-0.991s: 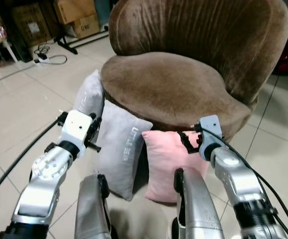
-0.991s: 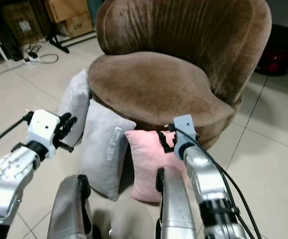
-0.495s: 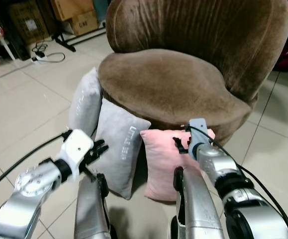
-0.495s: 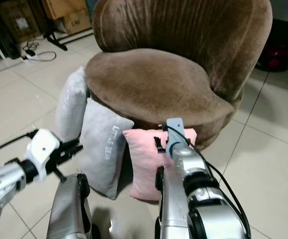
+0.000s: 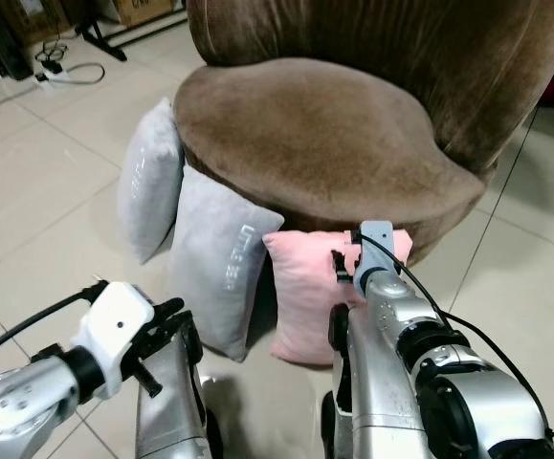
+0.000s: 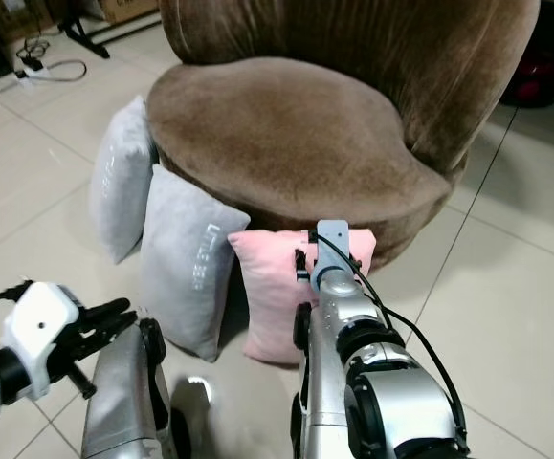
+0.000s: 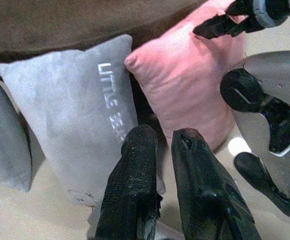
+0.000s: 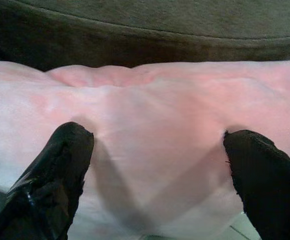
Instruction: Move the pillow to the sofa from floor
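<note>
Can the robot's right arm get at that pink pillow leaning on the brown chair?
Probably yes. The right gripper is open against the pink pillow, one finger pressed in on each side, and nothing lies between them.

A grey pillow [image 5: 222, 275] with pale lettering down its face stands on edge at the centre left of the head view, leaning against the front of the brown seat behind it. A second grey pillow [image 5: 149, 180], also lettered (the words are too small to read there), stands just to its upper left, touching the seat's side. Both rest on a floor of pale glossy tiles [image 5: 37, 191] with thin dark grout lines, which spreads across the left and lower right of the frame. In the upper left corner a black cable [image 5: 61, 72] loops over the tiles beside the foot of a dark stand [image 5: 104, 43].
</note>
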`<state>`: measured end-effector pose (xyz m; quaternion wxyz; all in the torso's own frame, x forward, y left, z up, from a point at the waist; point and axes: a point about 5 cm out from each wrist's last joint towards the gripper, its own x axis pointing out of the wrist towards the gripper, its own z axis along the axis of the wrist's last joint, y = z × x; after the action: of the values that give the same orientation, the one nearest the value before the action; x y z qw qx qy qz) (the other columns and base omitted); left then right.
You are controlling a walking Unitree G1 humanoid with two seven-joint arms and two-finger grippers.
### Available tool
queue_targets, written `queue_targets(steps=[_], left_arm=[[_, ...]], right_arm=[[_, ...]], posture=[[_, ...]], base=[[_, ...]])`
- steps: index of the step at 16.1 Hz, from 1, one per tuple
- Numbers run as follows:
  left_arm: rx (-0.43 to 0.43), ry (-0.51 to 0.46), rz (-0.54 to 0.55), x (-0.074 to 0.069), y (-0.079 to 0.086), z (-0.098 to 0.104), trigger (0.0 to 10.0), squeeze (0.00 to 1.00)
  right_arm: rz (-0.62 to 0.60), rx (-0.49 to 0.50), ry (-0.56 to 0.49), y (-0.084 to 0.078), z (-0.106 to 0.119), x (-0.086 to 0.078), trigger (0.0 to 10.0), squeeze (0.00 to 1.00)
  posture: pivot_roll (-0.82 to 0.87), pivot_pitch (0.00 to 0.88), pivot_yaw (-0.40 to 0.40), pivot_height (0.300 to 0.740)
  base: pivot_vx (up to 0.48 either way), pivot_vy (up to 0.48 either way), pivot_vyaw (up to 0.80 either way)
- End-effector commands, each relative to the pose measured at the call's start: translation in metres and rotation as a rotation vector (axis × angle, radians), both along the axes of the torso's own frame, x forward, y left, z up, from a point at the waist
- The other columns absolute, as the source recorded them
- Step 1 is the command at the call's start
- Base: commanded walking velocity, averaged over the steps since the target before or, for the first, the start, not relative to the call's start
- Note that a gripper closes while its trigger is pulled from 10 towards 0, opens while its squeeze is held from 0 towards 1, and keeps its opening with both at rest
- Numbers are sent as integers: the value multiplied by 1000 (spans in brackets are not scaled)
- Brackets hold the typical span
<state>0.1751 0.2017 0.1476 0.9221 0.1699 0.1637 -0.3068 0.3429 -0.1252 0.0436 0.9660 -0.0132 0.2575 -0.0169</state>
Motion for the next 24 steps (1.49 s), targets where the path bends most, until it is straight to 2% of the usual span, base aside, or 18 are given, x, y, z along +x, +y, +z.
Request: queue_targets(steps=[1,2,3,4,6,12,16,24], left_arm=[[18,11,1,-6,3,5,10000,0],[18,12,3,-9,3,6,10000,0],[21,19,10,-14,3,8,10000,0],[22,28,10,-18,3,10,10000,0],[25,45,3,-27,3,13,10000,0],[22,73,-10,-38,1,18,10000,0],[25,87,-6,-42,2,18,10000,0],[52,86,-12,-42,7,20,10000,0]], right_arm=[[-21,-22,-5,4,-2,-1,8863,0],[-26,-17,-6,5,-2,-2,8863,0],[-20,-28,-4,10,-3,-3,1961,0],[-11,-35,-2,14,-4,-4,0,0],[-23,-75,18,18,-7,-6,0,0],[-21,-56,15,29,-6,-7,0,0],[24,-64,-8,37,-3,-6,0,0],[2,-47,-3,34,-7,-9,0,0]], posture=[[-13,195,24,435],[-13,198,23,435],[-10,208,23,435],[-7,213,23,435],[-2,221,19,435],[2,239,18,435],[3,241,25,435],[7,231,33,435]], base=[[0,0,0],[0,0,0],[0,0,0],[0,0,0],[0,0,0],[0,0,0],[0,0,0],[0,0,0]])
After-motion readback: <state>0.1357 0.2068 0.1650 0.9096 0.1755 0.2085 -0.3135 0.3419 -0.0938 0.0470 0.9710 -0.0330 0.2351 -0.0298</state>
